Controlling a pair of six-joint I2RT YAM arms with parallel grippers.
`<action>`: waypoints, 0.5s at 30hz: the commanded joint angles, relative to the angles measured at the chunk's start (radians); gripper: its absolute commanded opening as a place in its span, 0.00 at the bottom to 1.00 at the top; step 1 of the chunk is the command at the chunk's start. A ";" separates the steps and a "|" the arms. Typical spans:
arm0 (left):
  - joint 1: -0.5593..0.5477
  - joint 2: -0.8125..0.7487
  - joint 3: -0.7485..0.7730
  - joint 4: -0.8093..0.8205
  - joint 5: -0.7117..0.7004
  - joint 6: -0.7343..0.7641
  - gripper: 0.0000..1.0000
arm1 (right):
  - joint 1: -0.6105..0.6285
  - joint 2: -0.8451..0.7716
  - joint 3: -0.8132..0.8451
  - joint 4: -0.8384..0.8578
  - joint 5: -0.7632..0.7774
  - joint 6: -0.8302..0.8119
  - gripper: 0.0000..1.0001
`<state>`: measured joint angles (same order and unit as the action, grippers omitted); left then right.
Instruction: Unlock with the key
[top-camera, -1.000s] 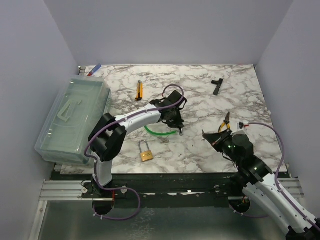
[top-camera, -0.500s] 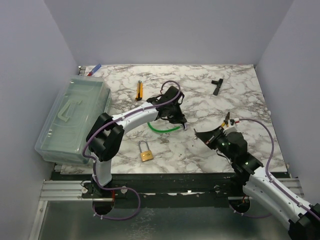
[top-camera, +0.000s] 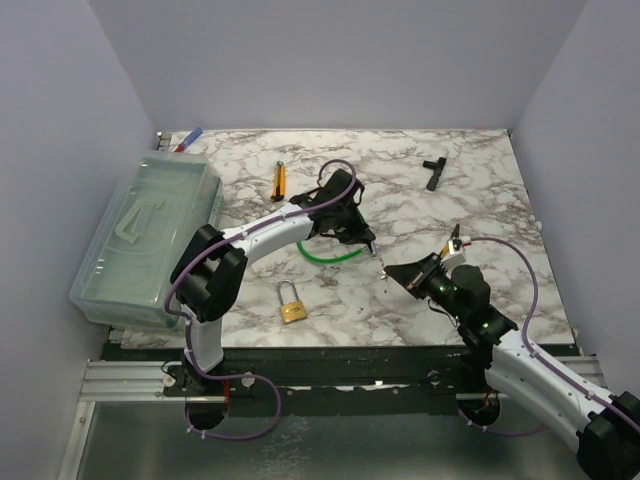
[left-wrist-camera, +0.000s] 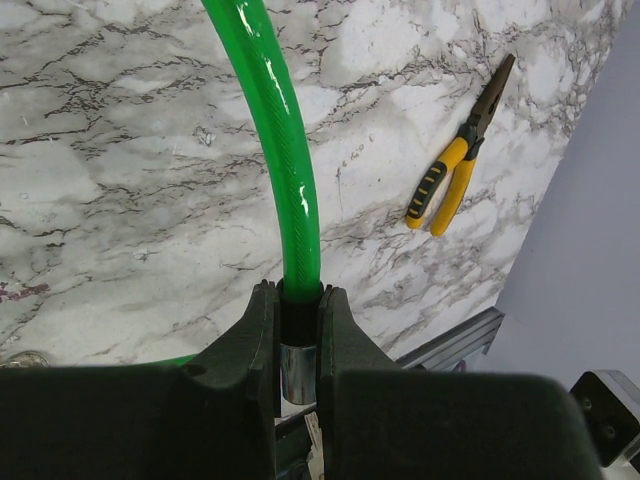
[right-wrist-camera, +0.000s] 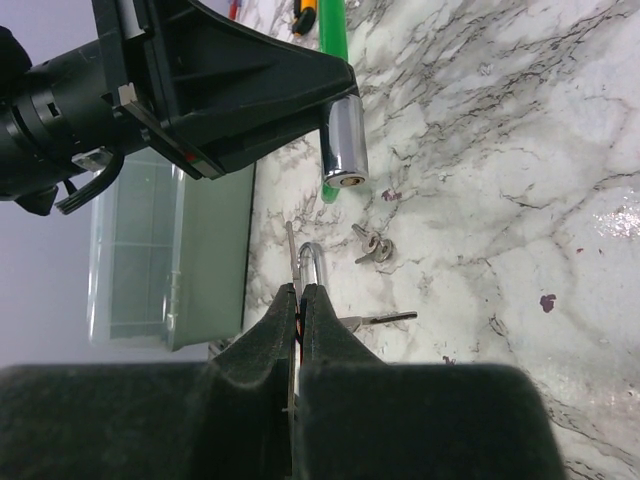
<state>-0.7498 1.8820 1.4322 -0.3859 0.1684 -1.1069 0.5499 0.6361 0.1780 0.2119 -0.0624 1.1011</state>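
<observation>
My right gripper (top-camera: 393, 272) is shut on a thin silvery strip seen edge-on, apparently the key (right-wrist-camera: 293, 250), which pokes out past the fingertips (right-wrist-camera: 300, 290). Beyond its tip lies the small brass padlock (top-camera: 291, 303); its shackle (right-wrist-camera: 313, 262) shows just past the jaws. My left gripper (top-camera: 362, 237) is shut on the black collar and chrome end (right-wrist-camera: 345, 145) of the green cable loop (left-wrist-camera: 285, 130) and holds that end above the table. Two more small keys (right-wrist-camera: 372, 246) lie on the marble below the chrome end, and another (right-wrist-camera: 385, 320) sticks out sideways from my right jaws.
Yellow-handled pliers (left-wrist-camera: 455, 150) lie right of centre, mostly behind my right arm in the top view. A black T-shaped tool (top-camera: 434, 170) lies at the back right, a yellow knife (top-camera: 279, 180) at the back. A clear lidded box (top-camera: 150, 235) fills the left side.
My right gripper has swung left toward the table's middle and now sits close under the left gripper. The left gripper shifted slightly, still holding the cable end.
</observation>
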 joint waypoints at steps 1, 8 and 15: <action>0.005 -0.056 -0.012 0.049 0.044 -0.042 0.00 | 0.005 0.013 -0.012 0.064 -0.021 0.006 0.00; 0.010 -0.074 -0.028 0.076 0.049 -0.058 0.00 | 0.005 0.033 -0.036 0.091 -0.001 0.046 0.00; 0.016 -0.093 -0.043 0.089 0.061 -0.066 0.00 | 0.005 0.074 -0.053 0.157 0.001 0.066 0.00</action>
<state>-0.7387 1.8408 1.4029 -0.3412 0.1936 -1.1400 0.5499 0.6960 0.1387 0.2909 -0.0654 1.1500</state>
